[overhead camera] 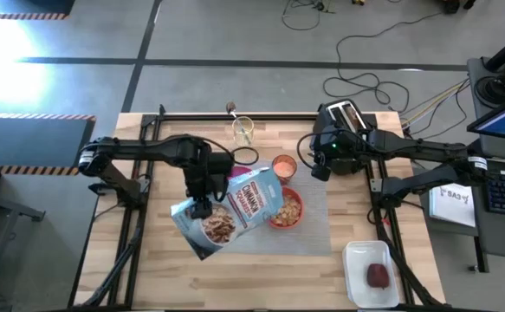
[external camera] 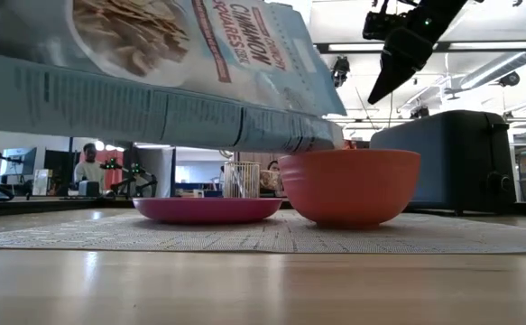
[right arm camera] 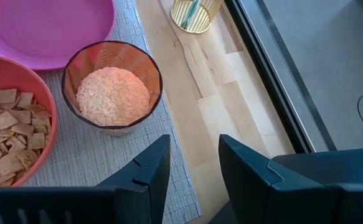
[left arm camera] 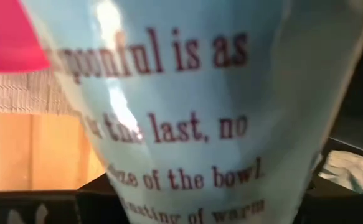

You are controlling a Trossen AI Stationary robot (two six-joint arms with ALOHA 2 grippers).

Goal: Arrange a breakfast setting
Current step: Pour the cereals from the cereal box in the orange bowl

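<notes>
Left gripper (overhead camera: 202, 208) fingers apparently clenched on tilted cereal box (overhead camera: 232, 211) above red-orange bowl (overhead camera: 287, 209), right gripper (right arm camera: 193, 163) fingers parted, empty, near orange-tinted cup (right arm camera: 114, 86), right wrist and high views showed cereal squares.

We see a pale-blue cereal bag (external camera: 154, 72) hanging tilted over the red-orange bowl (external camera: 351, 185), which stands on the woven placemat (external camera: 272, 236) beside the pink plate (external camera: 207, 209). A black toaster (external camera: 452, 161) sits behind; a dark pincer (external camera: 405, 56) hangs above, jaws unclear.

Wooden table (overhead camera: 148, 269) — bears placemat (overhead camera: 321, 234), toaster (overhead camera: 343, 117), tray (overhead camera: 360, 282), perhaps glass (overhead camera: 242, 130).
</notes>
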